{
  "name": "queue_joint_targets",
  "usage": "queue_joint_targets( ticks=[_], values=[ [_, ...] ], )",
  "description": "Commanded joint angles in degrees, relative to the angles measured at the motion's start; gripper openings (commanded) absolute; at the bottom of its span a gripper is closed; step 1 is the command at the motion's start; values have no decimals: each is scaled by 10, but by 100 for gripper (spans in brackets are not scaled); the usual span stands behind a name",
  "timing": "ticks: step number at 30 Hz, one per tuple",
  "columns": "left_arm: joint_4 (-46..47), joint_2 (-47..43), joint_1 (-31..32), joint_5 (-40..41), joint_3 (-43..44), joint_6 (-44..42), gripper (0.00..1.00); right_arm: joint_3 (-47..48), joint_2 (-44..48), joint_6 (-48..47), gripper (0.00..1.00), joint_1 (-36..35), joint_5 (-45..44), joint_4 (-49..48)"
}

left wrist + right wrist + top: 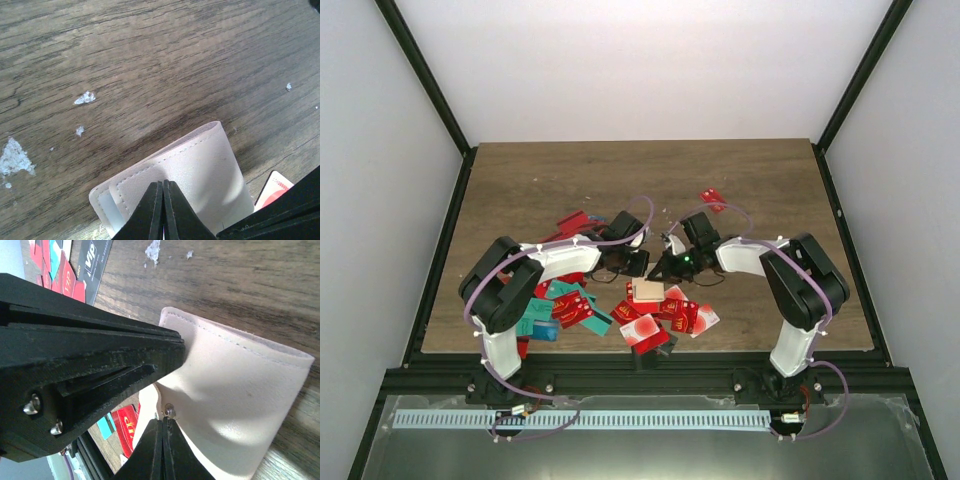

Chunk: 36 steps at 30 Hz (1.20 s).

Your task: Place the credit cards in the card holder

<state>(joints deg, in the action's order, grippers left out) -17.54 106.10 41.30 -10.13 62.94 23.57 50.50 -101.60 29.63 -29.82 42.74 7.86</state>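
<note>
1. Card holder (647, 290) sat lower centre of top view, beside credit cards (665, 315).
2. Left gripper (163, 186) and right gripper (164, 422) were clenched, tips on it; actual grasp unclear.
3. Step likely needed its flaps parted gently.

The card holder (240, 390) looked smooth, matt, stitched leather; the table (150, 55) was grained wood, scuffed; the credit cards (67, 280) glossy plastic.

A small, pale beige, stitched leather card holder (647, 291) lies folded on the wooden table (740, 180), its flap bowed up. Flat plastic credit cards (570, 308), mostly red and some teal, sprawl beside it, one red card well apart.
</note>
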Motion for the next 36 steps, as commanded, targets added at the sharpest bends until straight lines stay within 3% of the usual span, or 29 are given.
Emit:
queue_joint_targets(
  ticks=[1,36],
  values=[
    [-12,9,1,12,-14,-6,4,-11,7,8,1,-7,-2,0],
    [-7,1,3,-1,-23,-5,4,10,-20,16,1,-9,-100,8]
  ],
)
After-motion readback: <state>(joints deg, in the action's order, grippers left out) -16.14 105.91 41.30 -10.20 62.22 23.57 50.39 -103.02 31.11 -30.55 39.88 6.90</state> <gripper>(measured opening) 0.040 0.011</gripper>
